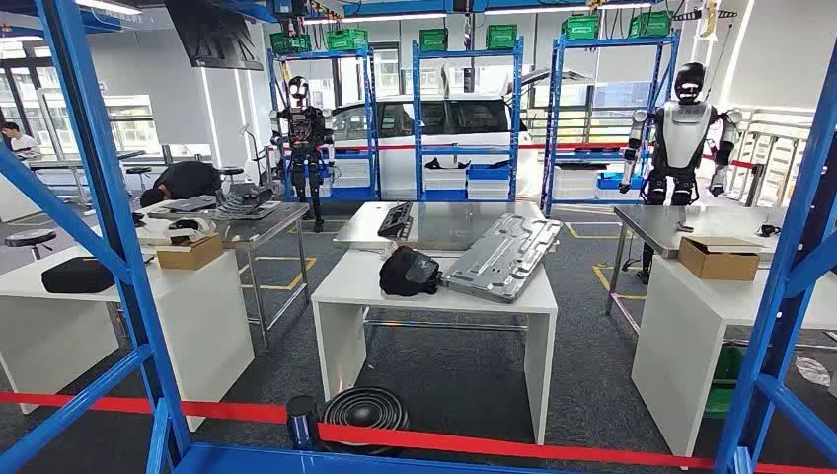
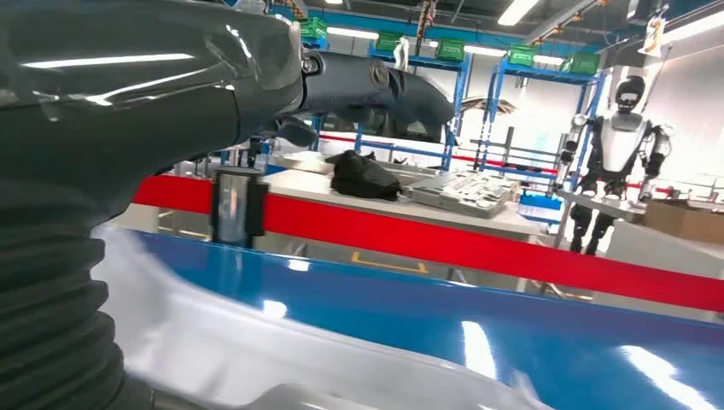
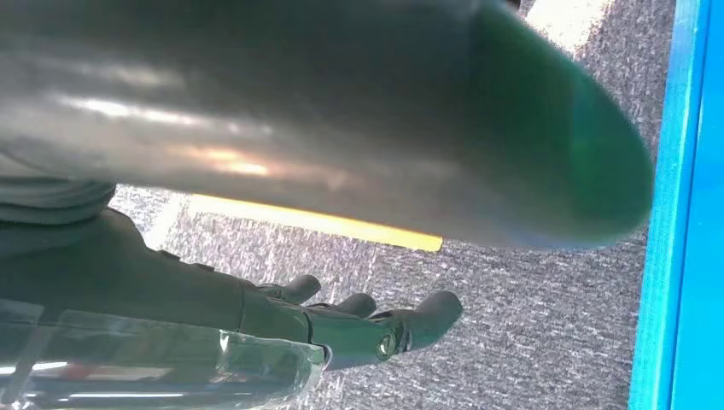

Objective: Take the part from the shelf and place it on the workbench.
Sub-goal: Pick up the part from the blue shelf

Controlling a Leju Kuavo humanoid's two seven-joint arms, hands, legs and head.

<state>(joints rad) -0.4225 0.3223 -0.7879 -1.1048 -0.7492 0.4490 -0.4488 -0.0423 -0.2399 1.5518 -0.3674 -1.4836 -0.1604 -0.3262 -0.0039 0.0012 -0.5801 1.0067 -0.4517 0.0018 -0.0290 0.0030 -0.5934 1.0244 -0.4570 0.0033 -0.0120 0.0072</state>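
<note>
The right hand had its dark fingers stretched out and slightly apart over grey carpet, holding nothing. The left hand hovered above the blue shelf; whether its fingers were spread I cannot tell. A long ribbed silver metal panel lay on the white worktop, its long axis running away from the robot and slightly rightward

Grey carpet — white tables, blue racks

A large flat silver stamped-metal panel lies tilted on the white counter, one end propped higher, beside a black bag.
</note>
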